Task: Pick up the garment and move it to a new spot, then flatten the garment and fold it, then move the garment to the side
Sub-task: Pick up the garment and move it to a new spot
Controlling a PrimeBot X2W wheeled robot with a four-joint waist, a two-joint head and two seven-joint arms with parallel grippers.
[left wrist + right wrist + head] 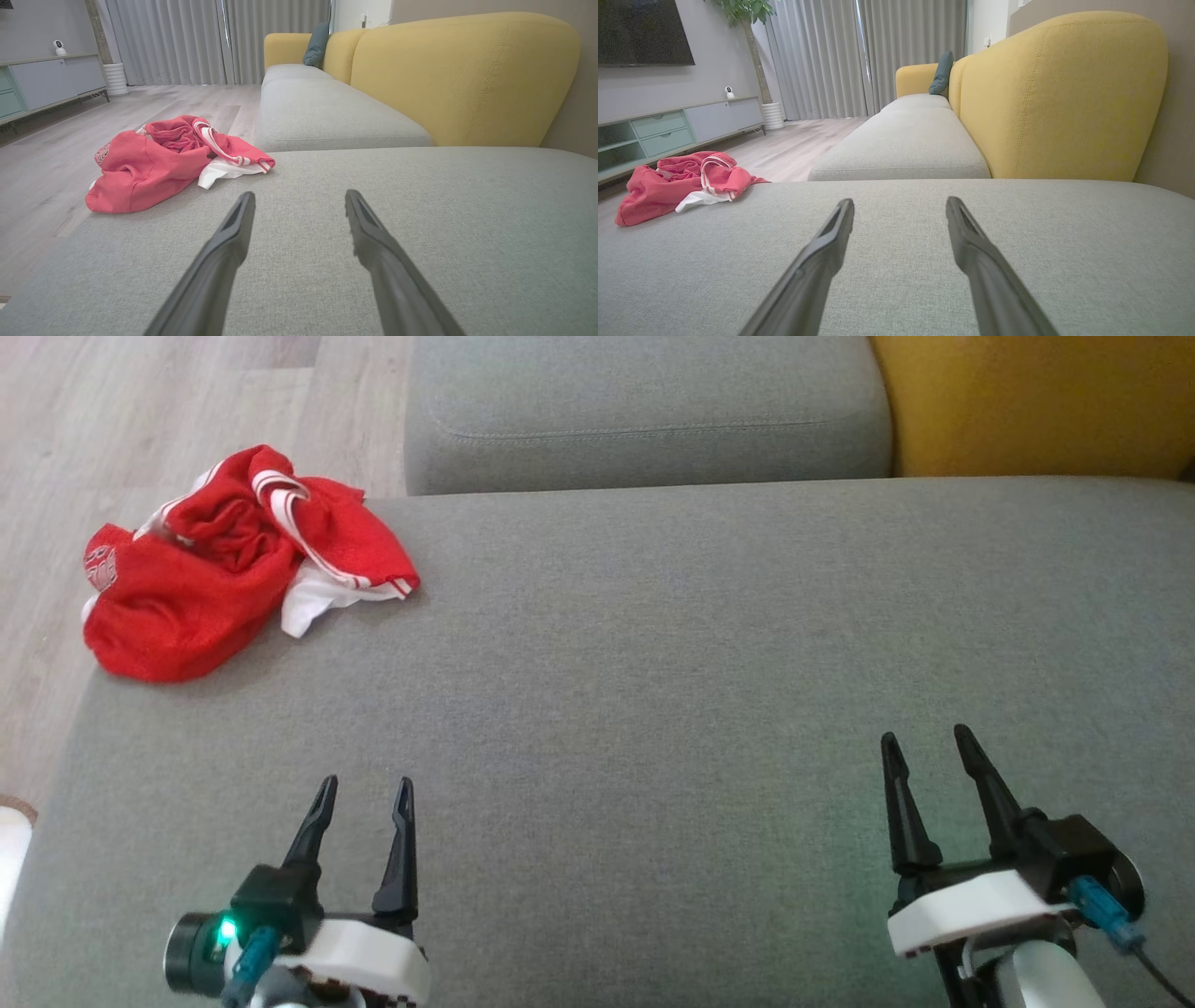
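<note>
Grey sofa seat (653, 644) stretches across the foreground of a living room with a pale wood floor (140, 420) and long grey curtains (210, 42). A crumpled red garment (215, 579) with white trim lies bunched at the seat's far left corner, part of it spilling past the left edge. A white layer pokes out from under it on the side toward the seat's middle. The robot's left gripper (366, 782) is held over the seat close to its near edge, its two dark fingers spread apart with nothing between them, well short of the garment. The right gripper (925, 734) is over the near edge toward the right, fingers parted and empty, well apart from the cloth. Behind the seat a second grey cushion (644, 411) runs along a mustard-yellow backrest (467, 79), where a teal pillow (317, 44) leans at the far end. A low cabinet (668, 126) stands against the wall across the floor.
</note>
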